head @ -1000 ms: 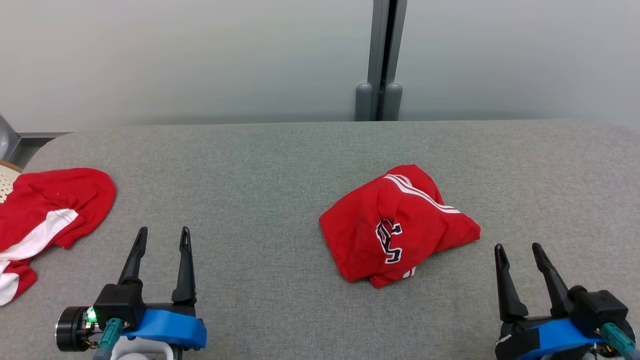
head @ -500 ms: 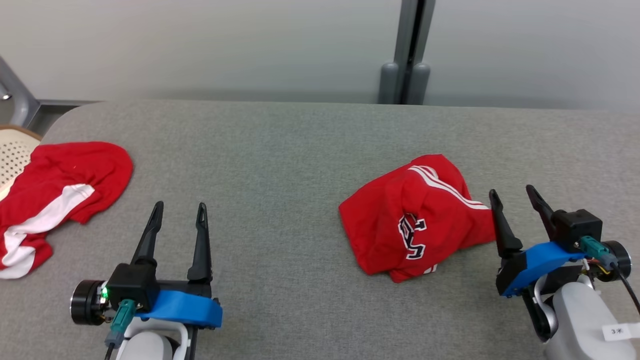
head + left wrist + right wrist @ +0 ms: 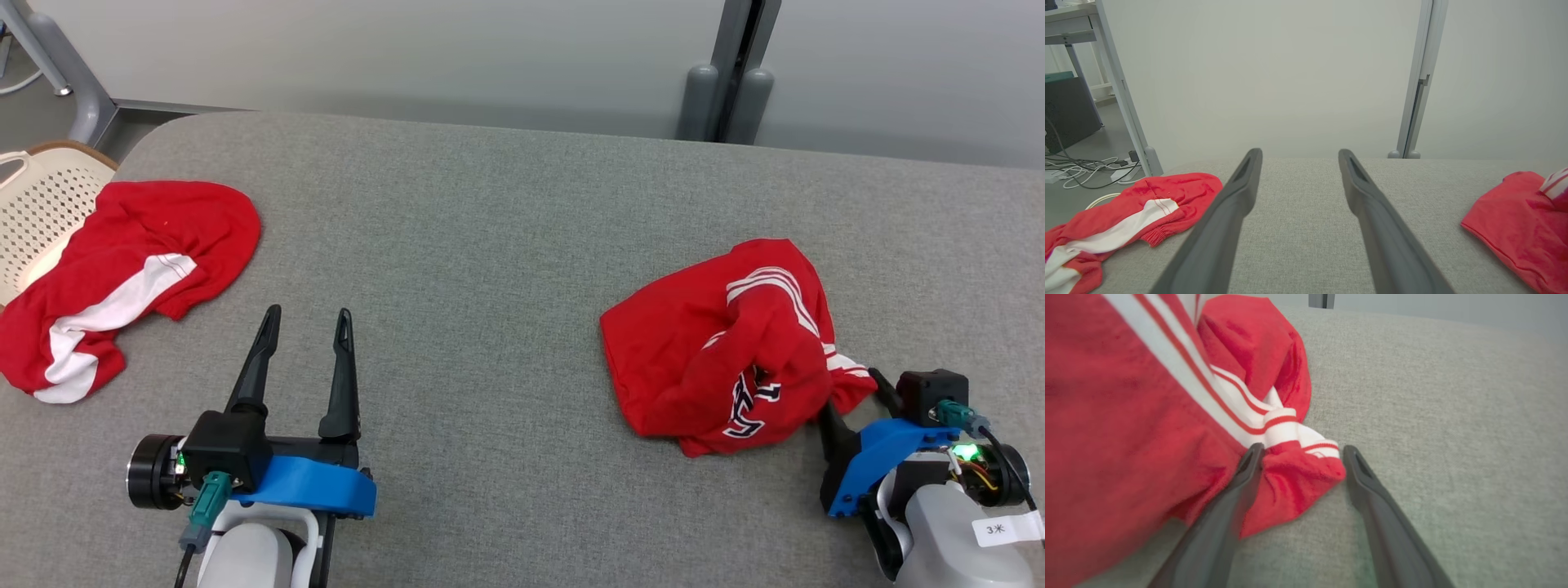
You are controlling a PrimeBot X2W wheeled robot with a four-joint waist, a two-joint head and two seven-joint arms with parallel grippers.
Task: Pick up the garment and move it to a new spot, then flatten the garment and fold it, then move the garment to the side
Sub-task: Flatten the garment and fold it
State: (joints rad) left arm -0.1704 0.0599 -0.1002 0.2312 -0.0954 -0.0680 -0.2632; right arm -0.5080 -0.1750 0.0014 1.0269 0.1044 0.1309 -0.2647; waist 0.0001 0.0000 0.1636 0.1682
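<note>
Counter [image 3: 506,245] padding, grey and broad, carries all we work on. Our garment [image 3: 718,359], a crumpled red jersey, lies directly ahead of the right gripper [image 3: 1302,448]. That gripper's fingers stand spread to either side of a striped cuff [image 3: 1286,430], one brushing the cloth, with nothing pinched yet. We judge this sets up the first lift by a loose corner. A second red garment [image 3: 131,261] lies ahead and left of the left gripper [image 3: 309,312], which is spread over bare counter, well apart from the jersey, likely waiting to help flatten.
</note>
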